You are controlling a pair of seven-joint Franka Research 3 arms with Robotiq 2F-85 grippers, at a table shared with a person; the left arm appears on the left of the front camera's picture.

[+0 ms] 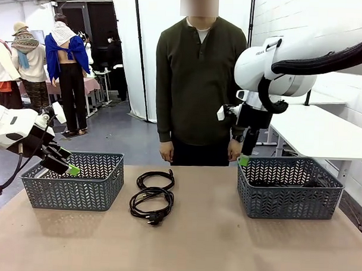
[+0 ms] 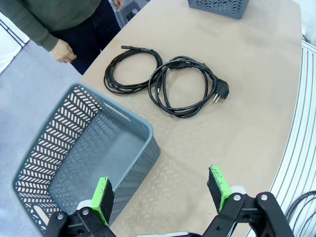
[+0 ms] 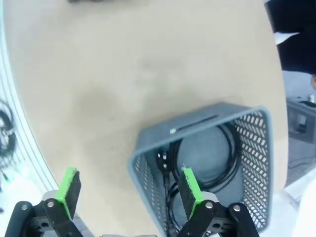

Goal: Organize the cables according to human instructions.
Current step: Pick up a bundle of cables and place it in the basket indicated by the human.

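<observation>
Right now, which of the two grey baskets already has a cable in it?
The basket on the robot's right: a black coiled cable lies inside it. The left basket holds nothing, and two coils lie on the table between them.

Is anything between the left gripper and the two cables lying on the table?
Nothing visible blocks it. The open left gripper hangs over the left basket at its edge, and the two cables lie on bare table beyond it. The person's hand is off to the side, at the table edge.
</observation>
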